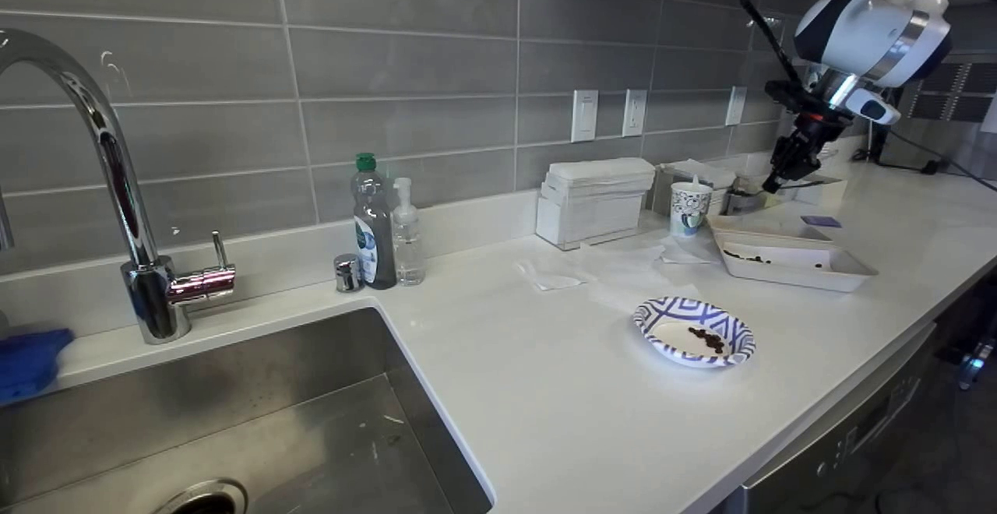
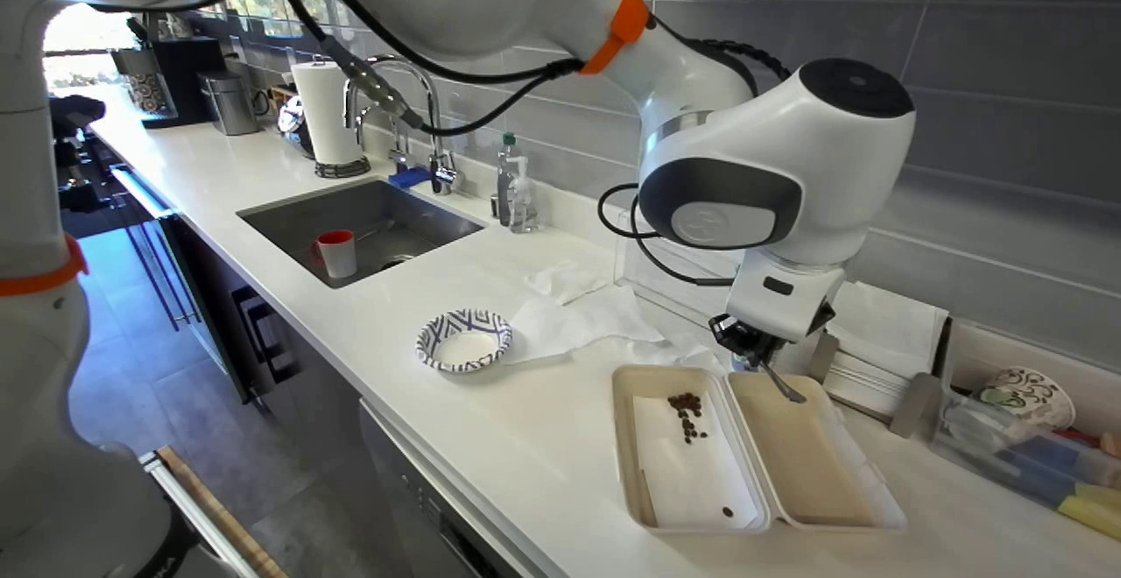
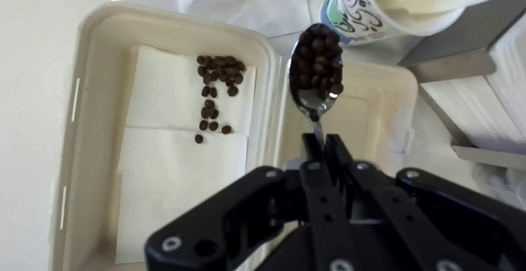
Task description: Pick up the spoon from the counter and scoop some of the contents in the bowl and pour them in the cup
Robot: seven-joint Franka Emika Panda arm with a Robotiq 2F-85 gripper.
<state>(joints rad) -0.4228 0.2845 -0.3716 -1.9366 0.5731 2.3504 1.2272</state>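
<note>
My gripper (image 3: 324, 143) is shut on the handle of the spoon (image 3: 314, 100), whose bowl points away and is heaped with dark beans. The gripper also shows in both exterior views (image 1: 773, 182) (image 2: 758, 354), with the spoon (image 2: 784, 385) above the tray's lid half. The cup (image 3: 357, 14), white paper with dark swirls, stands just beyond the spoon tip and holds a pale plastic utensil. It also shows in an exterior view (image 1: 689, 209). The blue-and-white bowl (image 1: 654, 319) lies on the counter with some beans in it; it shows only in the exterior views (image 2: 429, 346).
An open two-part tray (image 2: 622, 464) lies under the gripper, with loose beans (image 3: 220, 72) on paper in one half. Napkins (image 2: 595, 324) lie behind. A white box (image 1: 596, 202), a clear bin (image 2: 981, 451) and a sink (image 2: 263, 219) are around.
</note>
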